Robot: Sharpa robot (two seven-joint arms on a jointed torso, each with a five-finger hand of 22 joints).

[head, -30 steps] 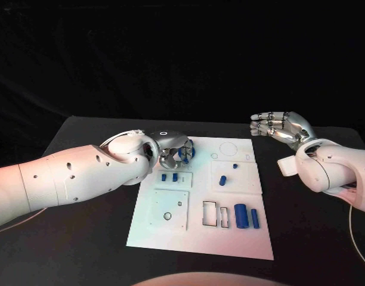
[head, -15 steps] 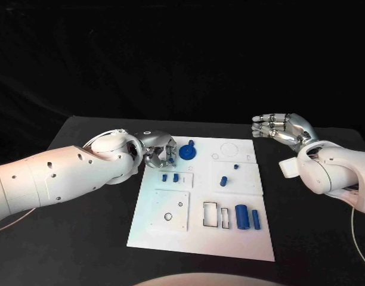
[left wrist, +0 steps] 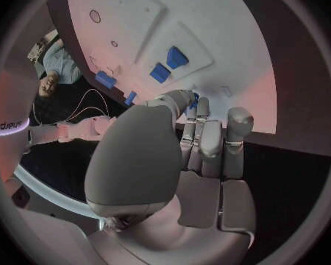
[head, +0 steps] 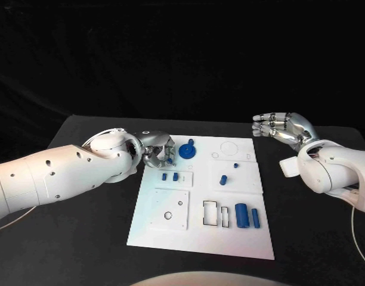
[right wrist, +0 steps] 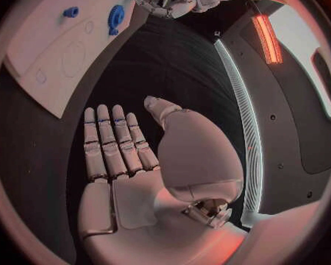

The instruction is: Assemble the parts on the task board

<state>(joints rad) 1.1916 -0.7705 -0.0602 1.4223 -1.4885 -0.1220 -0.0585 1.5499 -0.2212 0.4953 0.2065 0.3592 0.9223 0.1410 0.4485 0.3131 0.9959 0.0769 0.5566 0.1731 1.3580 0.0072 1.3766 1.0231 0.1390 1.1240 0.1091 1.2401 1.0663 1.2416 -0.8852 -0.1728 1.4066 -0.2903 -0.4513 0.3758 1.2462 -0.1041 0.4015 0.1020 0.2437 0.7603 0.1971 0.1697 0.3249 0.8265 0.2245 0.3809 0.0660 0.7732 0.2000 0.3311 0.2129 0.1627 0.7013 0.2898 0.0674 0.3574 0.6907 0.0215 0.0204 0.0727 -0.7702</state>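
Left hand (head: 159, 150) pulled back slightly off blue gear (head: 186, 151), fingers curled, holding a small blue piece, at task board (head: 201, 236) far-left corner. Right hand (head: 281, 127) raised, fingers apart, empty.

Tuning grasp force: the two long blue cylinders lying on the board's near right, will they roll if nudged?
Probably. The blue cylinders lie on their sides on the flat task board, so a sideways nudge would likely roll them. They look rigid, small and probably light. The smooth surface may slip in a loose pinch.

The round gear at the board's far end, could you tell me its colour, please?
Blue; the gear shows best in the head view.
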